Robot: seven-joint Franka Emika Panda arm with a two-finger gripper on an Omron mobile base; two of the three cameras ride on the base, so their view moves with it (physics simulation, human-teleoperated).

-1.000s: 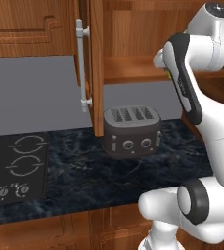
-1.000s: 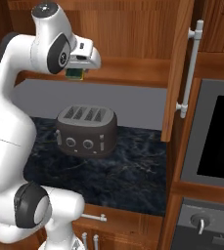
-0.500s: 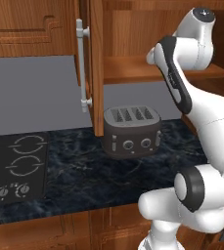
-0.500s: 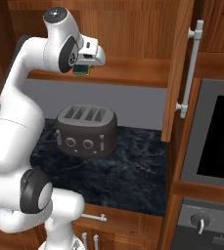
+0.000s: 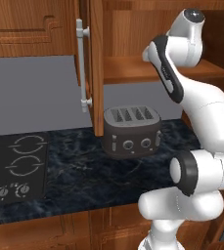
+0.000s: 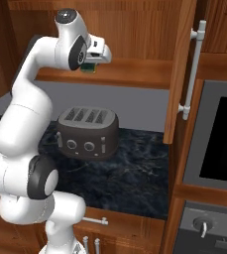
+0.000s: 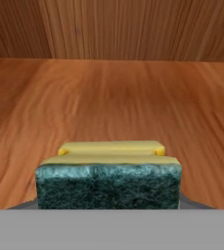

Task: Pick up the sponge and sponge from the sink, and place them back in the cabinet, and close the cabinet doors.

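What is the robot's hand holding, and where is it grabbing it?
The end effector holds a sponge, green scouring face toward the camera, over the cabinet shelf. Its exact grip spot is hidden.

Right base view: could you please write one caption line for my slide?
Robot arm's tool holds a sponge over the shelf of the open cabinet, above the toaster.

The wooden shelf [image 7: 108, 102] carries possibly one sponge [image 7: 108, 183]; the countertop [image 6: 135, 168] carries the toaster [image 6: 87, 133].

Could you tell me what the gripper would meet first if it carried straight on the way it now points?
Probably the brown wooden back wall of the tall wall cabinet. The gripper, shut on the green-and-yellow sponge, points along the bare wooden shelf; nothing else shows ahead, though depth is unclear.
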